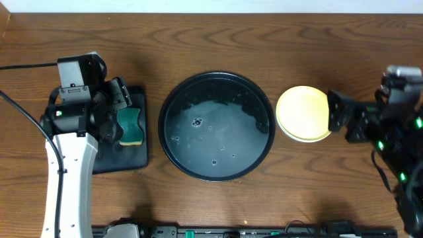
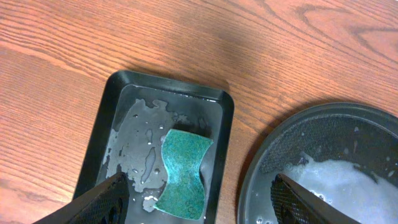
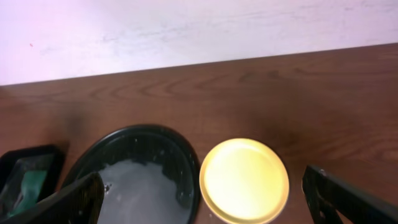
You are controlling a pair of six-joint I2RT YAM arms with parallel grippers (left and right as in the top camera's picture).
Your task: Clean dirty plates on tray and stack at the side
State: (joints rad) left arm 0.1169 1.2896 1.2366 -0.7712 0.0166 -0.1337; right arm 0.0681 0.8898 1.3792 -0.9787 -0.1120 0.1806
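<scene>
Your left gripper (image 2: pixel 200 205) straddles the sponge (image 2: pixel 182 174) below, fingers spread; the tray (image 2: pixel 250 180) rim lies under its right finger. The plates (image 3: pixel 244 180) stand before your right gripper (image 3: pixel 205 202), bare table (image 3: pixel 323 93) beyond.

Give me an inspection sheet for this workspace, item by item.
Surface: wood table.
Job's things: tray holds soapy water, no plates in it; plates stacked to its right, yellow on top, count unclear.
Clutter: sponge in small tray, wet.
Grippers: left gripper open above small tray, empty; right gripper open beside plates, empty.
Cables: black cable at left edge.
Surroundings: pale wall.
</scene>
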